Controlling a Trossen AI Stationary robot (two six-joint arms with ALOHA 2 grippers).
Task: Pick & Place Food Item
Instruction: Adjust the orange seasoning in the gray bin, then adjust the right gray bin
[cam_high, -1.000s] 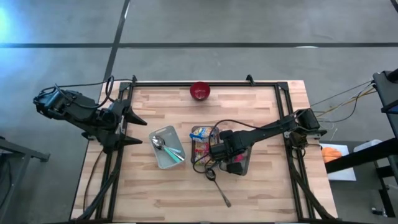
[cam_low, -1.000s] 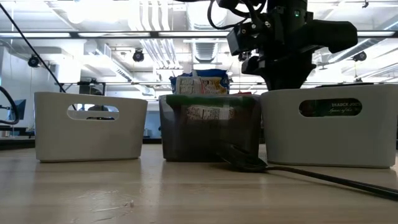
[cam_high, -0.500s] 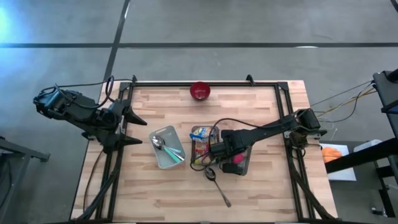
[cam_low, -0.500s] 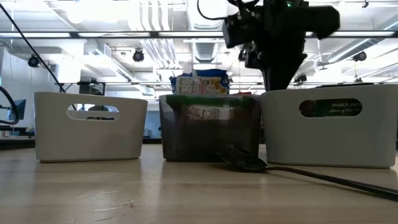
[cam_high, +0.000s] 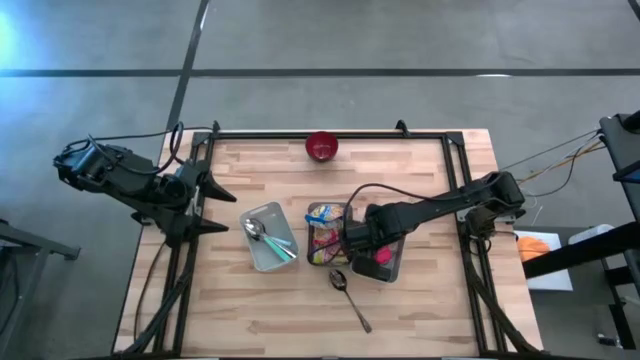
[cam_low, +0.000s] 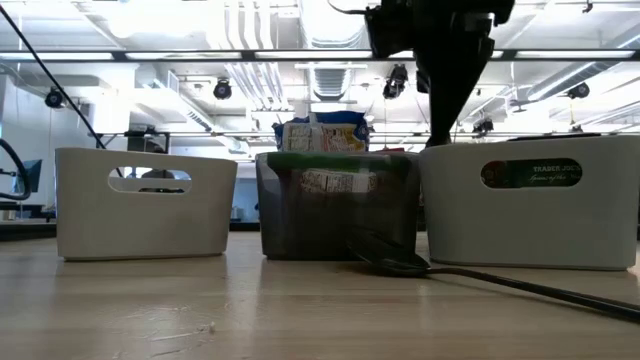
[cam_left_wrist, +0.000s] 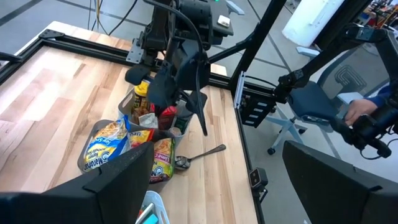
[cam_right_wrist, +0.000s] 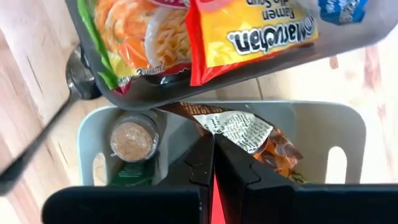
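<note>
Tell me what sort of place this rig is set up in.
Most likely a robotics lab in an industrial or office space. The wooden table sits on bare concrete floor, the low view shows exposed ceiling ducts and strip lights, and a swivel office chair stands beside the table.

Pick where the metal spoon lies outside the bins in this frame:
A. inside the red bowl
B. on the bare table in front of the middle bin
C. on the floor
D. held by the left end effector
B: the spoon lies flat on the wooden table, its bowl by the middle bin.
</note>
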